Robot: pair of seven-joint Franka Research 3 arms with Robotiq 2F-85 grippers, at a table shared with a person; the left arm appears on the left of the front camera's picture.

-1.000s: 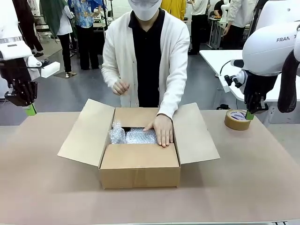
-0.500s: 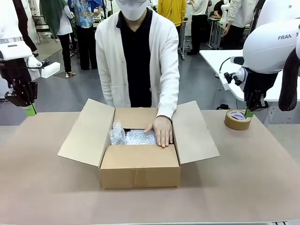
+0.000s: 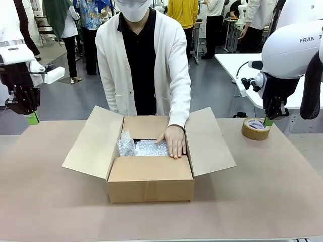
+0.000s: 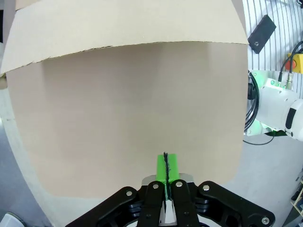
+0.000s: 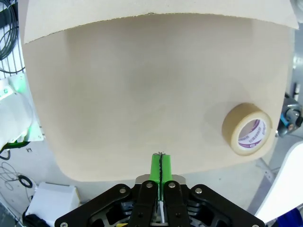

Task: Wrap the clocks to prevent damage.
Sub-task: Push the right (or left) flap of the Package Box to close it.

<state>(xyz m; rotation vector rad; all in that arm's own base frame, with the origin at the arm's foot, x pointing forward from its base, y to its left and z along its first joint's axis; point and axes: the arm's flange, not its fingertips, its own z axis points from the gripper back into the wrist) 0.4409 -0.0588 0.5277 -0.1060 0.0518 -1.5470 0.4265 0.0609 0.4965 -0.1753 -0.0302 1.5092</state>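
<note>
My left gripper (image 3: 32, 118) hangs over the table near its left edge, fingers pressed together on nothing. My right gripper (image 3: 268, 122) is shut and empty as well, its tips well higher than the tape roll (image 3: 256, 128) and nearer the front camera than it.

The wrapped clock, a bubble-wrap bundle (image 3: 144, 147), lies down inside the open cardboard box (image 3: 150, 184). The box sits midway between my two pairs of fingers, well apart from both: inward and to the right of my left fingers, inward and to the left of my right ones. The bundle's long axis seems to run side to side, from one gripper toward the other.

The person's hand (image 3: 175, 140) rests flat on the end nearer my right fingers, so the bare end faces my left. Neither arm looks clearly closer to the box. I judge my right arm is better placed for the tape, which sits well off to the side of its tips, toward the table's far side.
</note>
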